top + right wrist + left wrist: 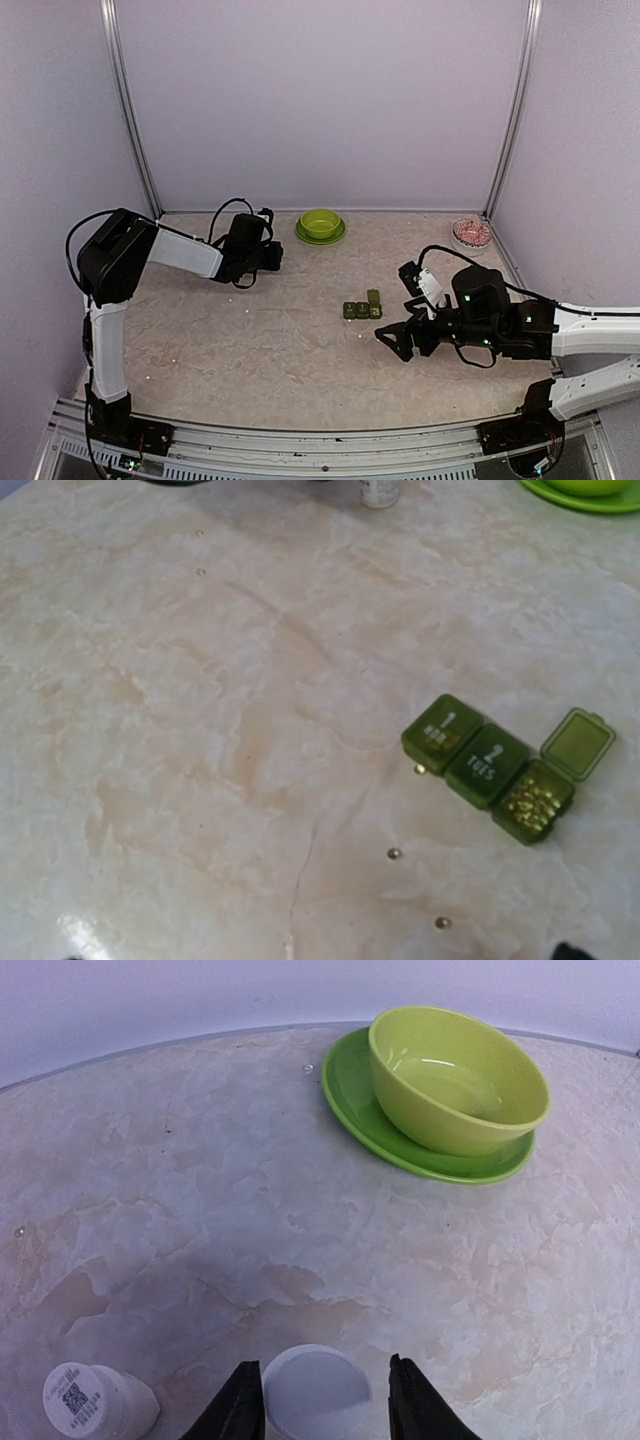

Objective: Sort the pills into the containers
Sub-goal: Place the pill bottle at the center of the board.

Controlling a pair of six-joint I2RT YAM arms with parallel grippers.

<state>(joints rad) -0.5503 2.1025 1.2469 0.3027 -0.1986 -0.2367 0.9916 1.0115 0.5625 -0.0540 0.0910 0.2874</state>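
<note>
Dark green pill box sits mid-desk, end lid up, pills heaped inside. We see a few more loose on desk just beside box. Right claw wide, empty, near box. Left claw narrow, straddles white round item; we cannot tell if gripped. White bottle lies beside.

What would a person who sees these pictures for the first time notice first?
Most likely the lime green bowl on its plate at the far edge of the table, the brightest thing there. Next the dark green pill box near the middle, its end compartment open and full of yellowish pills, with a few loose ones beside it.
</note>
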